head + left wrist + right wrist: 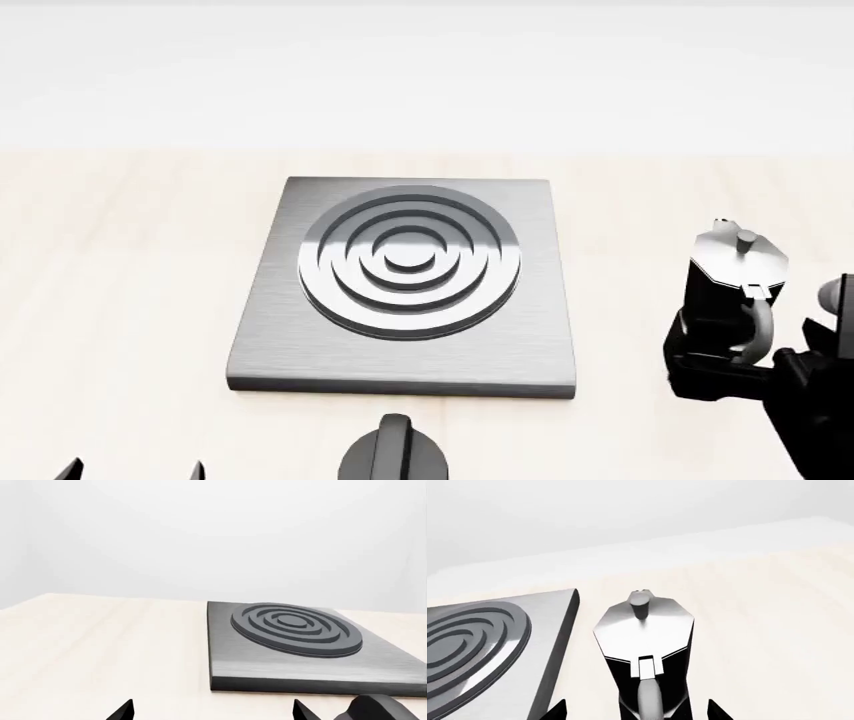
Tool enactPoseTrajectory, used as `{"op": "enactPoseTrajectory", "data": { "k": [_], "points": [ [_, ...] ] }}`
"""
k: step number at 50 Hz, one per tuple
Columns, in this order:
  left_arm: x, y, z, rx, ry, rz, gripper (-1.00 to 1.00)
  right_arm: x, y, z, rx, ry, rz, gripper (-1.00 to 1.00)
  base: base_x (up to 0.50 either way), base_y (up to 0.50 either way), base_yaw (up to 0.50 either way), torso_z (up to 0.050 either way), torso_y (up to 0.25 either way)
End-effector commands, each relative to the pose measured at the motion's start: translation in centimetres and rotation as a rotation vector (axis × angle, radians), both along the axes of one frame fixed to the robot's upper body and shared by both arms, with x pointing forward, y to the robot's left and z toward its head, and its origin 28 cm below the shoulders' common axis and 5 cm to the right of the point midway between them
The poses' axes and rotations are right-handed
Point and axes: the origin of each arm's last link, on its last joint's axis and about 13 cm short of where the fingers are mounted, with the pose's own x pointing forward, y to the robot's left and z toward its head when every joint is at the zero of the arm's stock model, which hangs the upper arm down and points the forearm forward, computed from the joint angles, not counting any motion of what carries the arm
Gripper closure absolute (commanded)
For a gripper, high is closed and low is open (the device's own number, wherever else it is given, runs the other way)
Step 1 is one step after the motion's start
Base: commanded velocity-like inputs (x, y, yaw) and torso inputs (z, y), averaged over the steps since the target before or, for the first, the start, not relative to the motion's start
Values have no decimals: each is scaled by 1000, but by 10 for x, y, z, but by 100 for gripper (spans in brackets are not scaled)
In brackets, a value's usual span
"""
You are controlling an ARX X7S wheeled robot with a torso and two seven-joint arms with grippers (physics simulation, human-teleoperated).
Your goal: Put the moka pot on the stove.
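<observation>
Seen from the head camera: a pale wooden table [120, 300] under a white backdrop. Near the middle, lying flat, the stove [407, 285], a square brushed dark-grey plate with raised concentric burner rings at its centre.

To the right of the stove, apart from it and on the bare wood, the moka pot [731, 290]. Standing upright, long axis vertical, silver faceted lid and knob on top, black waisted body below. Curved silver handle pointing toward the robot, away from the far edge of the table.

Around the pot's lower body, the right gripper [727, 350], black, coming in from the lower right corner. In the right wrist view, the right gripper [637, 710] shown only as two dark fingertips, one on each side of the pot's base, set fairly wide with the moka pot [644, 645] between them; cannot tell whether the pads touch the pot. In the same view, the handle running straight back toward the camera, and the stove [494, 645] just beside the pot with a strip of wood between.

At the bottom edge of the head view, a squat black knob [394, 455] in front of the stove's near edge.

At the lower left corner, the left gripper [131, 470], only two black tips showing. In the left wrist view, the left gripper [213, 711] with jaws spread wide and holding nothing, low over the table, facing the stove [307, 650] ahead.
</observation>
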Motion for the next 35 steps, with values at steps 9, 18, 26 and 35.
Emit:
{"op": "enactPoseTrajectory", "data": {
  "k": [9, 18, 26, 35],
  "points": [
    [5, -1, 3, 8, -25, 13, -100, 16, 2, -13, 31, 32, 23, -100, 0, 0, 0, 0, 0],
    [6, -1, 3, 7, -24, 14, -100, 20, 1, -9, 22, 32, 21, -100, 0, 0, 0, 0, 0],
    [6, -2, 3, 8, -24, 14, -100, 21, -5, -13, 27, 48, -3, -100, 0, 0, 0, 0, 0],
    [4, -2, 4, 8, -28, 13, -100, 18, -7, -14, 31, 56, -22, -100, 0, 0, 0, 0, 0]
  ]
}}
